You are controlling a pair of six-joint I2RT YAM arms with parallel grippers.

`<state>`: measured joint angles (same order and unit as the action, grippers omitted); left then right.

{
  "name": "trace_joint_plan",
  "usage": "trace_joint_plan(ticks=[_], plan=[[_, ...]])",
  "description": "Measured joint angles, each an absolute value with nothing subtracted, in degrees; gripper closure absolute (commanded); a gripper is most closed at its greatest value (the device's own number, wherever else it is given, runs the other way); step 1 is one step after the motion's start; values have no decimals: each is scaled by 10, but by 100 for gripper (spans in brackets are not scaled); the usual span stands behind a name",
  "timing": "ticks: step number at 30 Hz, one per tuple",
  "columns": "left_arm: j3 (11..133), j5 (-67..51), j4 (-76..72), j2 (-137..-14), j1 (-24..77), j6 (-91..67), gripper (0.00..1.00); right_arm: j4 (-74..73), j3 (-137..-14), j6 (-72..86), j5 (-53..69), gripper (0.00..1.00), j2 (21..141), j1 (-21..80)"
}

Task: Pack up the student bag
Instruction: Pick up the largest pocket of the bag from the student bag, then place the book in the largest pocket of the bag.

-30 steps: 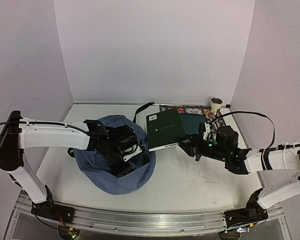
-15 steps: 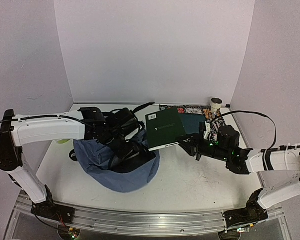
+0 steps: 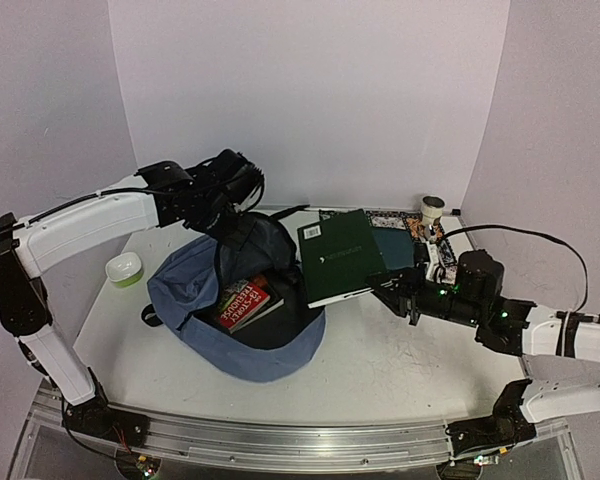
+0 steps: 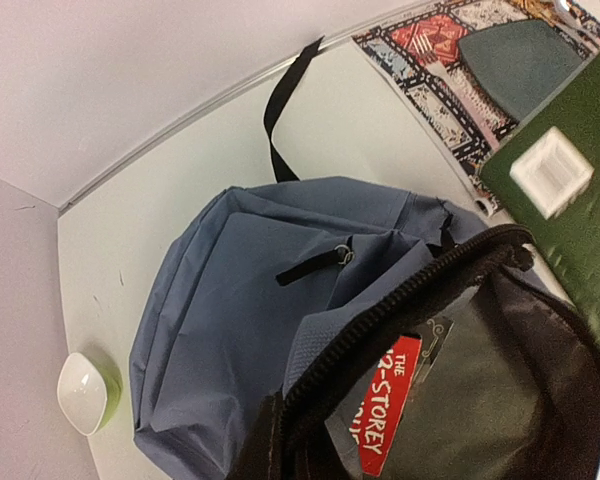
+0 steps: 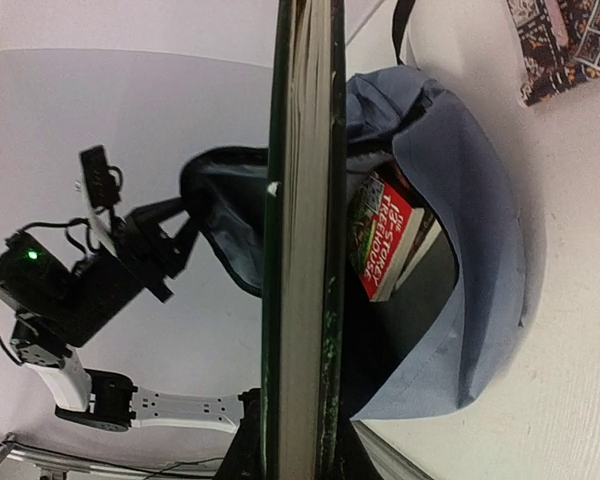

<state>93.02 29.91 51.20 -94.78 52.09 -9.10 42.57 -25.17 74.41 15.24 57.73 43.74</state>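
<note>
**Student bag (image 3: pixel 195 285) open on tabletop (image 3: pixel 400 360)**

It lies left of centre, a red book (image 3: pixel 242 302) inside. Left pincer (image 3: pixel 238 218) is clamped on its raised rim; right pincer (image 3: pixel 385 289) grips a green book (image 3: pixel 340 255) just beside the opening.

From above, the fingertips of the left gripper (image 3: pixel 232 218) are lost against the dark raised rim of the student bag (image 3: pixel 185 285). The title of the red book (image 4: pixel 388 405) is partly covered by the zipper edge. The green book (image 5: pixel 302 250) is seen only edge-on, its lower end cut off by the frame, and the fingers of the right gripper (image 3: pixel 384 291) are masked by it
</note>
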Motion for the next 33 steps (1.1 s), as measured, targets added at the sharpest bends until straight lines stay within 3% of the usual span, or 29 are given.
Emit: trace_joint_plan(ticks=[21,33], plan=[[1031,281,530,-978,522,-140,100,370,-286,739,232,100,682,531],[977,153,525,-913,522,-136,100,396,-457,710,250,100,881,531]])
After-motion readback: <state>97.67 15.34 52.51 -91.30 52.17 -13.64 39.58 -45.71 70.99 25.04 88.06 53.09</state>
